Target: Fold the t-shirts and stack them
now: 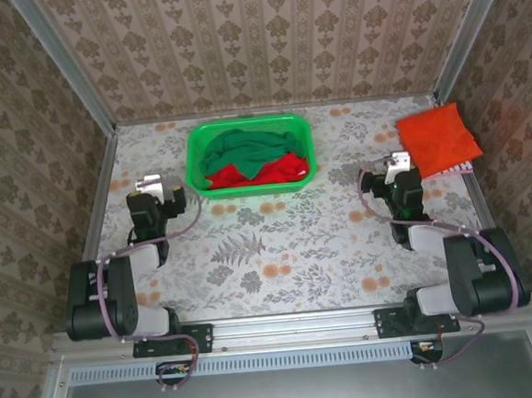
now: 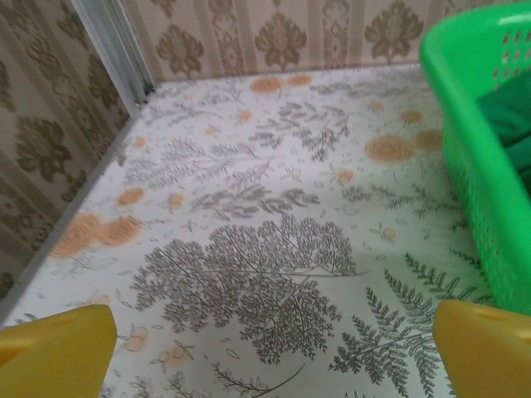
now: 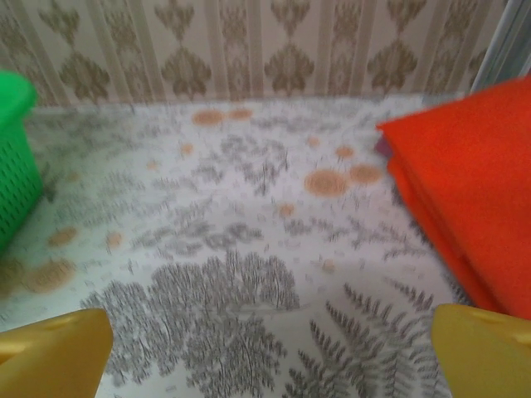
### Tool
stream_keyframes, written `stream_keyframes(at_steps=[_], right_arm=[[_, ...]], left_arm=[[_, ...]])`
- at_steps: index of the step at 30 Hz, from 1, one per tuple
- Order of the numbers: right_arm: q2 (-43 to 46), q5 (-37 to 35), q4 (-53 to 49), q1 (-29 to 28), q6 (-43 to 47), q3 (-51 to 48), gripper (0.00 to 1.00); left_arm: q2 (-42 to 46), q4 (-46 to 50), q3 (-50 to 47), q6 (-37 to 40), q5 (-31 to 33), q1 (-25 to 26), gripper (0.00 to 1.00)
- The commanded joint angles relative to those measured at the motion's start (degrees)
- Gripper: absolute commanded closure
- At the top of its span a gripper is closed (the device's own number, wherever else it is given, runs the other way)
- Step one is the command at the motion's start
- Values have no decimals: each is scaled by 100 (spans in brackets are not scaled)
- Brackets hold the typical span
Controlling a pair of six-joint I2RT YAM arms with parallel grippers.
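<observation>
- Both arm bases sit bolted at the near edge of the floral-patterned worktop [image 1: 298,252], one at the left and one at the right, each arm reaching toward the far side.
- Progress, as I judge it: roughly half done. One orange-red cloth t-shirt [image 1: 438,139] lies folded into a flat, neat rectangle at the far right of the worktop, on top of another folded cloth.
- Left to do: a dark green cloth t-shirt [image 1: 244,150] and a red cloth t-shirt [image 1: 282,170] lie crumpled together in the bright green plastic lattice basket [image 1: 192,159] at the far centre, the green one mostly on top and the red showing along the near side. Neither is folded or stacked yet.
- Left claw [image 1: 152,185]: jaws spread wide and empty. Its wrist view shows yellow fingertips [image 2: 54,352] in the lower corners with bare worktop between them.
- Left claw and shirts: it sits just left of the basket, apart from it. The basket wall rises to its right, with dark green cloth visible inside.
- Right claw [image 1: 397,163]: also spread wide and holding nothing, its yellow fingertips [image 3: 54,352] framing bare worktop.
- Right claw and shirts: the folded orange-red shirt lies just to its far right, near but not touching. The basket is well off to its left.
</observation>
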State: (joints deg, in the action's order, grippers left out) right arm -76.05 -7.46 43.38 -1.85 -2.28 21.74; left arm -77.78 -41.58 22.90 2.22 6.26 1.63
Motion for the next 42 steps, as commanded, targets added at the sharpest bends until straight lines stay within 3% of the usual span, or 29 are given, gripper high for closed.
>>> stream_keyframes(at_steps=[1,9,16,22,29,37,42], right_arm=[[633,60,-715,26,17,5,0],[1853,450,-2114,-31,53,283,0],[2582,757,-3010,-261,26,564,0],[2584,913,-3485,-750,190,990,0],[1930,1021,-3676,-1456,529,1615,0],[1121,1172,-3490,-1974,528,2174,0],[858,1225,-3460,-2061,477,2293,0]], left_arm=[[625,734,-51,-11,389,73,0],[2000,2091,209,-45,119,118,0],[2170,3156,979,-93,-234,540,0],[1604,3984,1943,-132,-332,1234,0],[497,4567,3001,-720,-238,1741,0],[-1036,5944,4439,-1661,390,1769,0],[-1835,6883,5277,-1684,567,1613,0]])
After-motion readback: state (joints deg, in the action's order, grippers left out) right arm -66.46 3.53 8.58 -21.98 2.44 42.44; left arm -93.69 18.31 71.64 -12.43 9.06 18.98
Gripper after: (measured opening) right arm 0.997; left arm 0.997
